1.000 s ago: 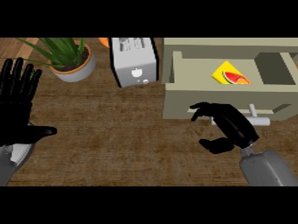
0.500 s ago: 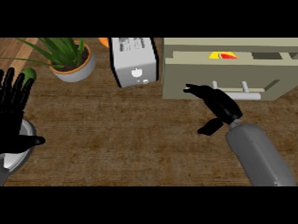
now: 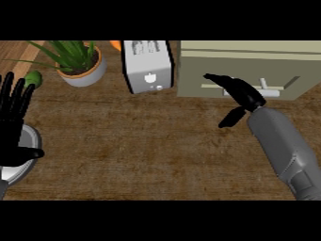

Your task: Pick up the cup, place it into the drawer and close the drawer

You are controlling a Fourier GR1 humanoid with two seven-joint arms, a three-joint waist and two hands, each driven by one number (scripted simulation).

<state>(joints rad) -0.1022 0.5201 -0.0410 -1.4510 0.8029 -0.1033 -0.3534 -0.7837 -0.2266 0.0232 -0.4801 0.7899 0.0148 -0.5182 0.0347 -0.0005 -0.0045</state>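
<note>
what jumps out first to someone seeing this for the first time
The right hand stands against the front of the beige drawer unit at upper right, beside its pale handle. At the left edge the open left hand rests with fingers up, and a potted plant and white toaster line the back.

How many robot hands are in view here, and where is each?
2. The left robot hand rests open, fingers up, at the view's left edge. The right robot hand is against the front of the drawer.
</note>
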